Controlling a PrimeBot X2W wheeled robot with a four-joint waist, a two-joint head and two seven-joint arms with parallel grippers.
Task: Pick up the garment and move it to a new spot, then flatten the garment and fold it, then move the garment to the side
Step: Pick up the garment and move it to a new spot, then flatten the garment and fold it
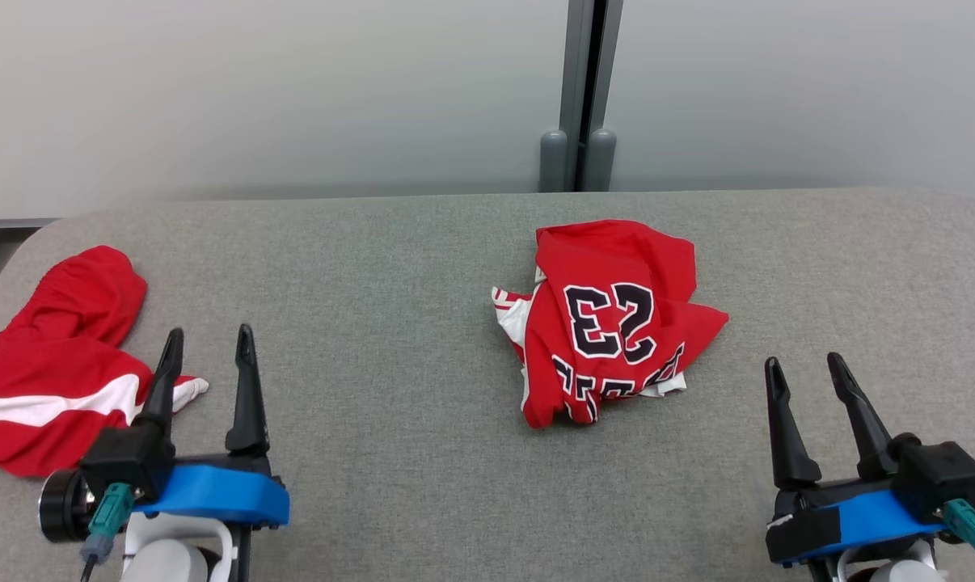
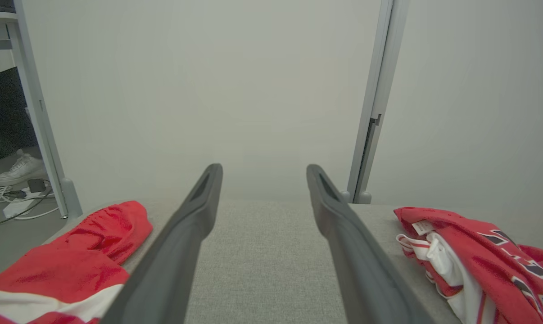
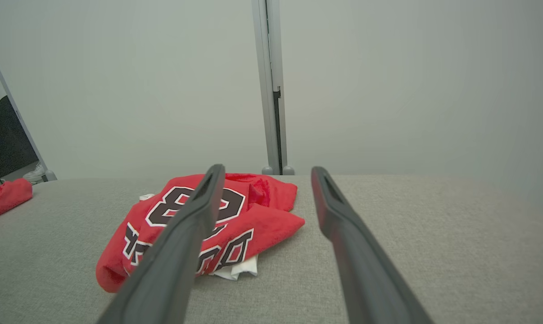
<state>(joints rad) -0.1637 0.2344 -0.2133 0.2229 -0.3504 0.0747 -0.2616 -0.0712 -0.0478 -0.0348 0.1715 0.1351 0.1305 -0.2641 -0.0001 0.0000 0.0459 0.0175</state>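
I judge nothing begun: the red jersey (image 1: 609,319) lies crumpled mid-way across the desk (image 1: 374,267), my left end effector (image 1: 208,335) and right end effector (image 1: 803,362) both spread and empty, so pick-up, flattening, folding and setting aside remain; red shorts (image 1: 51,364) sit bunched at the left edge.

This looks like a robotics lab or test bay, not a home. A wide desk (image 1: 423,242) padded in grey fabric stands against plain pale partition panels (image 1: 293,81) joined by a grey metal post (image 1: 584,81). Off its left end, loose cables (image 2: 1,198) lie on a bare floor (image 2: 10,243) beside a metal upright (image 2: 37,112). 1 white sneaker (image 2: 19,168), possibly on a person's foot, shows there.
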